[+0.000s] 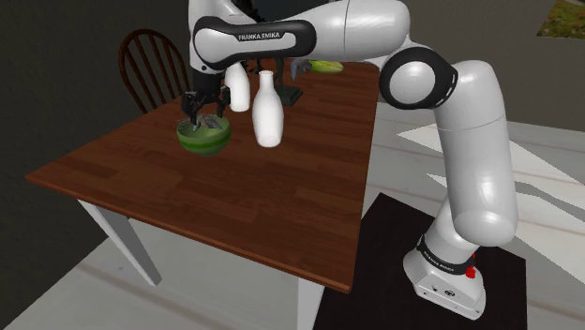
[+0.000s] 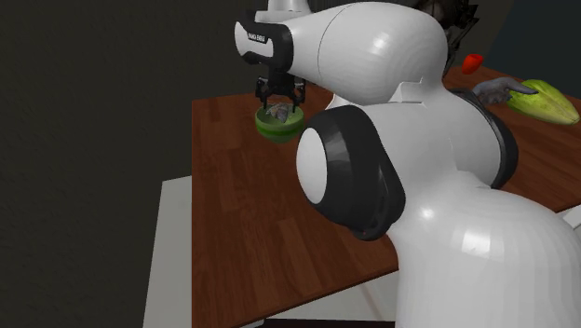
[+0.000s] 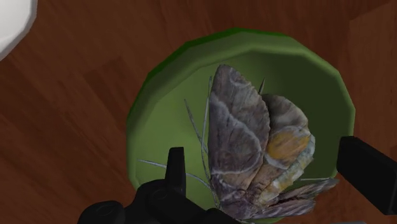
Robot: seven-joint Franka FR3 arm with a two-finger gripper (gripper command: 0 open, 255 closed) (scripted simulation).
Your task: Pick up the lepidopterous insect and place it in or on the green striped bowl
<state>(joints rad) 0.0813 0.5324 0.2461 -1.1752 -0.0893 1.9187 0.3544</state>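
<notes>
A grey-brown moth (image 3: 254,146) with orange on its wings lies inside the green bowl (image 3: 165,83). The bowl (image 1: 203,141) stands on the dark wooden table (image 1: 234,216), towards its far side in the shoulder view. My black gripper (image 3: 267,172) hangs just above the bowl, open, with one finger on each side of the moth and neither touching it. From the second exterior view the gripper (image 2: 279,101) points straight down over the bowl (image 2: 279,129), and the moth (image 2: 277,114) shows as a grey patch inside it.
Two white bottles (image 1: 268,111) (image 1: 238,86) stand close to the bowl, on the shoulder view's right of it. A wooden chair (image 1: 150,66) sits behind the table. A leafy green thing (image 2: 549,101), a grey object (image 2: 498,90) and a red one (image 2: 472,62) lie at the table's far end.
</notes>
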